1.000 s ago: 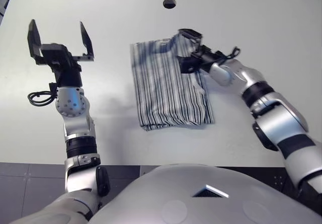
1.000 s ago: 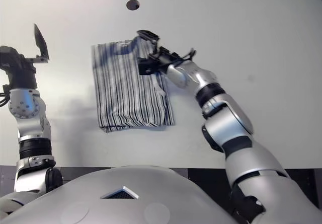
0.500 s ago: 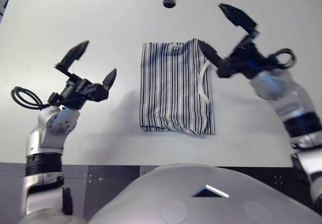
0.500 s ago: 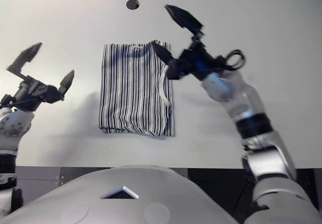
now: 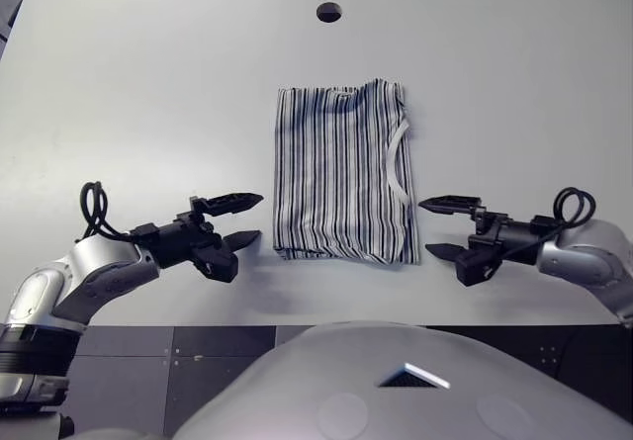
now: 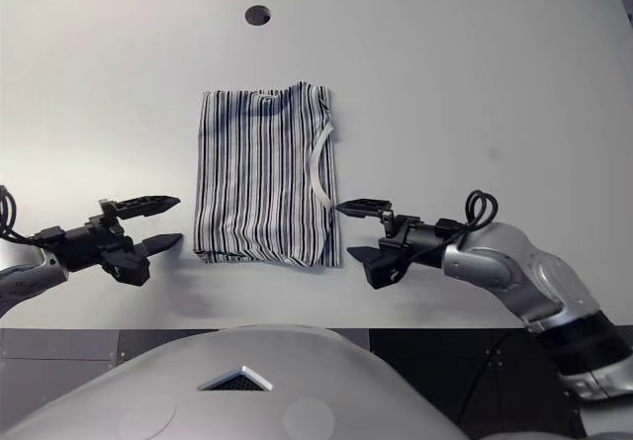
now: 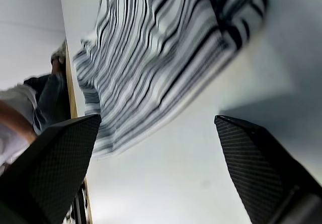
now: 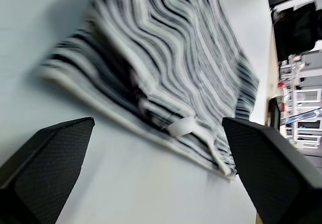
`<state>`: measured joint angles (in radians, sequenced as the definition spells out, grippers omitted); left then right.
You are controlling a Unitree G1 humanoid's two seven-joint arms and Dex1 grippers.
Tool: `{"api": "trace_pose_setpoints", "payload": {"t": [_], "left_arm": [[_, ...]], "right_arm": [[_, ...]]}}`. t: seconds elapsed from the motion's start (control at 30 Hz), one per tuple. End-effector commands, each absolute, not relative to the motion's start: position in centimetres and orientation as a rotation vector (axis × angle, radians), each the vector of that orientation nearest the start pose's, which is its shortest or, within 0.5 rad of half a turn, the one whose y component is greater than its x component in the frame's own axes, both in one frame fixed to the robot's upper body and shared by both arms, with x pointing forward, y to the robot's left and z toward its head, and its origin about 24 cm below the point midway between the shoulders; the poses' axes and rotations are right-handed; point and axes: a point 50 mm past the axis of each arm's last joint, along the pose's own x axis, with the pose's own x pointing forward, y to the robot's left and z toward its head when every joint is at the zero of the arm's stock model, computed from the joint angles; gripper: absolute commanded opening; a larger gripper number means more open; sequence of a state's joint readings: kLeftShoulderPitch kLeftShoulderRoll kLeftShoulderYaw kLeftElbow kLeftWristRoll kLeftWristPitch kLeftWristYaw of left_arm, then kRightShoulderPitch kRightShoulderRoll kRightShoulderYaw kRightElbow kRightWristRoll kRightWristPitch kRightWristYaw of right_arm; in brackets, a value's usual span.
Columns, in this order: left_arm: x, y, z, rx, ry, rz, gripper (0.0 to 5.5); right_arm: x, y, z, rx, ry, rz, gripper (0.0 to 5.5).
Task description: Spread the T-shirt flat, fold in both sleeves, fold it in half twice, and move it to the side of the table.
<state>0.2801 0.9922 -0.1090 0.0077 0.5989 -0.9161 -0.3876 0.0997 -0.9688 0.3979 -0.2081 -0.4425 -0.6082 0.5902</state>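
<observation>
The black-and-white striped T-shirt [image 5: 341, 173] lies folded into a narrow rectangle in the middle of the white table [image 5: 148, 94], its white neckband curving along the right edge. My left gripper [image 5: 240, 220] hovers open just left of the shirt's near left corner, fingertips pointing at it. My right gripper [image 5: 443, 227] stands open just right of the near right corner, not touching the cloth. In the wrist views the striped T-shirt [image 7: 166, 58] [image 8: 166, 68] lies beyond each pair of spread fingers.
A round dark hole [image 5: 328, 12] sits in the table at the far middle. Bare tabletop stretches to both sides of the shirt. The table's near edge runs just below both grippers.
Both arms have moved near the table's front edge, the left one dropping from a raised position beside the shirt. The right gripper let go of the shirt's far edge about a second ago.
</observation>
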Motion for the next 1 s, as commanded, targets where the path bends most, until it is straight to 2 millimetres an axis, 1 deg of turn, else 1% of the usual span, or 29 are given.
{"api": "trace_pose_setpoints", "payload": {"t": [0.03,0.07,0.1,0.17,0.3,0.37,0.43,0.47,0.57,0.63,0.67,0.7,0.87,0.9,1.0], "left_arm": [[14.3,23.1,3.2,1.373,-0.099,-1.406,4.25],[14.2,22.8,3.1,1.363,-0.106,-1.43,4.25],[14.1,22.5,3.0,1.349,-0.115,-1.451,4.03],[14.2,22.1,2.7,1.337,-0.123,-1.485,3.77],[13.8,22.4,2.4,1.325,-0.093,-1.538,3.05],[13.5,22.4,2.4,1.318,-0.086,-1.555,2.76],[13.4,22.3,2.3,1.302,-0.091,-1.562,2.35],[13.3,22.2,2.2,1.296,-0.092,-1.564,2.26],[13.5,22.2,2.0,1.291,-0.089,-1.558,1.71],[13.7,22.3,1.9,1.289,-0.088,-1.554,1.41],[13.7,22.3,1.9,1.288,-0.089,-1.554,1.2],[13.7,22.3,1.9,1.287,-0.091,-1.553,1.1],[13.7,22.3,1.7,1.279,-0.093,-1.54,0.21],[13.8,22.3,1.7,1.278,-0.095,-1.535,0.13],[14.0,22.2,1.6,1.276,-0.099,-1.525,0.1]], "right_arm": [[16.9,-17.6,3.4,-1.351,-0.082,1.5,4.71],[16.9,-17.5,3.2,-1.348,-0.087,1.513,4.71],[16.9,-17.3,3.0,-1.344,-0.093,1.525,4.71],[16.5,-17.0,3.0,-1.331,-0.106,1.564,4.71],[15.5,-16.9,3.5,-1.302,-0.11,1.641,4.71],[15.5,-16.9,3.6,-1.296,-0.109,1.655,4.71],[15.7,-16.9,3.4,-1.285,-0.097,1.658,4.71],[15.8,-17.0,3.2,-1.279,-0.085,1.659,4.71],[16.1,-17.2,2.6,-1.271,-0.067,1.66,4.71],[16.6,-17.0,2.3,-1.267,-0.072,1.646,4.39],[16.8,-17.0,2.2,-1.263,-0.074,1.643,4.11],[16.8,-16.9,2.1,-1.259,-0.074,1.649,4.0],[15.6,-16.5,1.9,-1.218,-0.09,1.736,2.86],[15.6,-16.5,1.9,-1.214,-0.092,1.74,2.69],[15.4,-16.4,2.0,-1.202,-0.1,1.75,2.11]]}}
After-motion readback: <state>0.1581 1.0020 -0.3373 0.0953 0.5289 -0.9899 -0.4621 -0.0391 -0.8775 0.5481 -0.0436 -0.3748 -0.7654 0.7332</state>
